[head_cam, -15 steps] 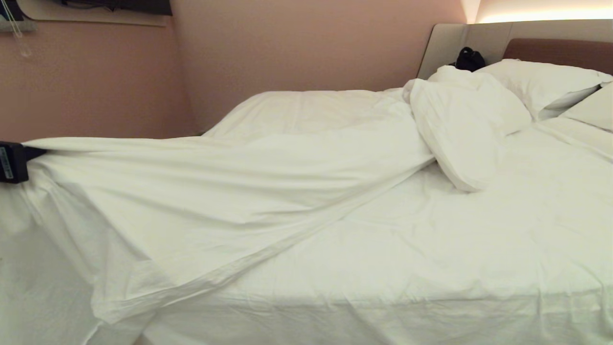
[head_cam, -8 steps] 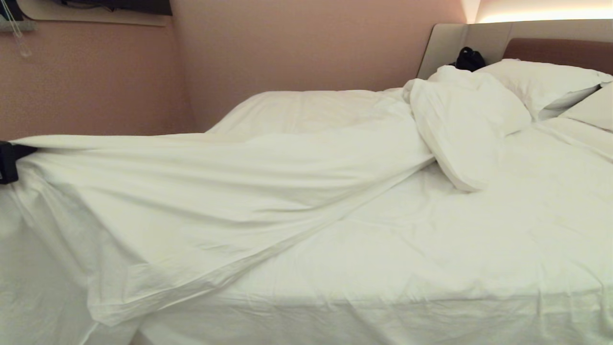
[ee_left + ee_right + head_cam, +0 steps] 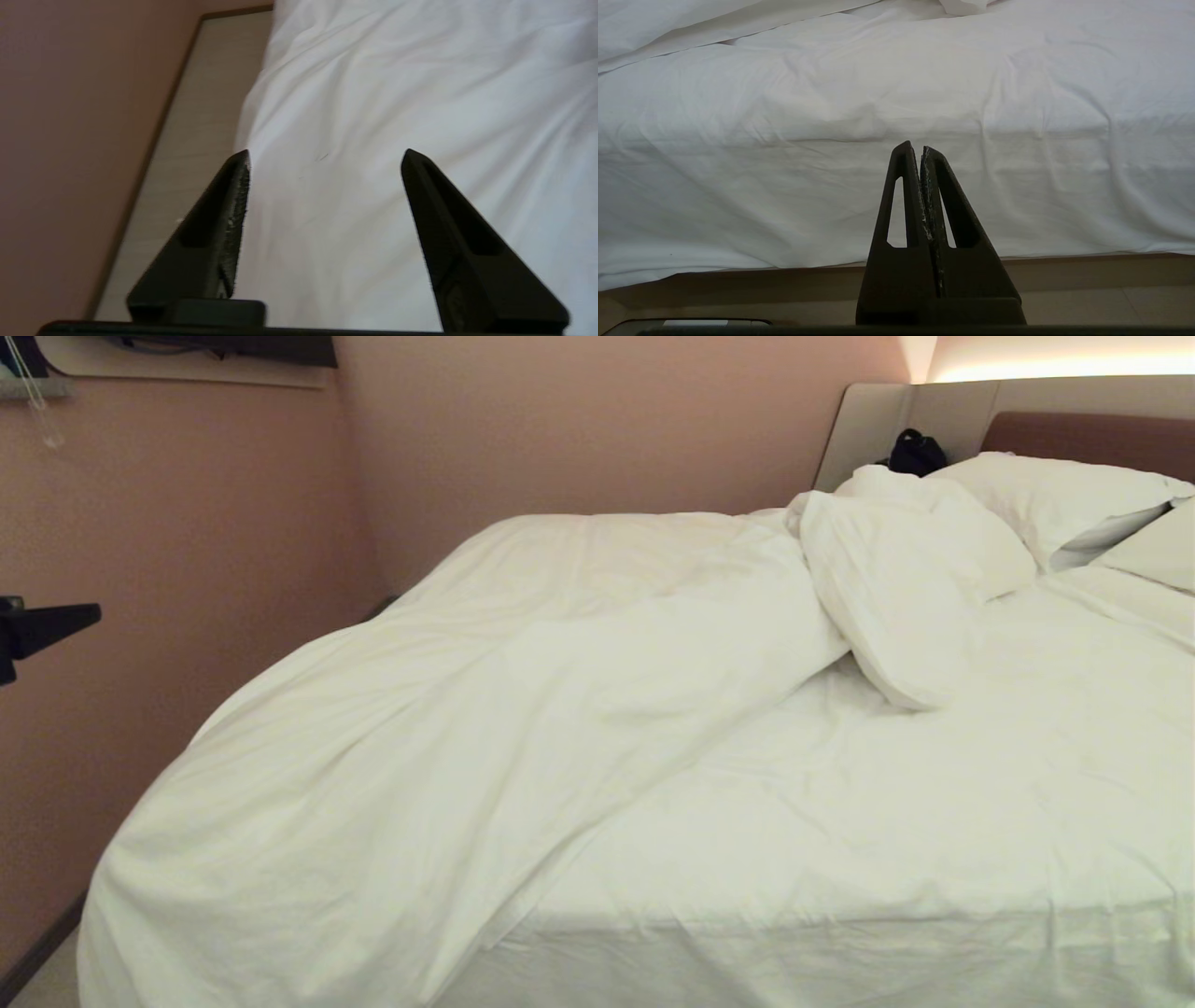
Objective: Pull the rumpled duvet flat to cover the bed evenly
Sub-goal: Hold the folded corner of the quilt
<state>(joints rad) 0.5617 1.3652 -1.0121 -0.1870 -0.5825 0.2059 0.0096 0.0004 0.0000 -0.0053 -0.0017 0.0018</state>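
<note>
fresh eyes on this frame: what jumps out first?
The duvet lies bunched in a diagonal heap over the bed's left half, spilling off the near left corner, with bare sheet to the right. The left claw hangs open and empty at the far left, above the duvet. Pillows are piled by the headboard.

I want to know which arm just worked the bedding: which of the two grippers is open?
The left gripper: its fingers stand wide apart above the duvet, holding nothing. The right gripper is pressed shut beside the bed.
</note>
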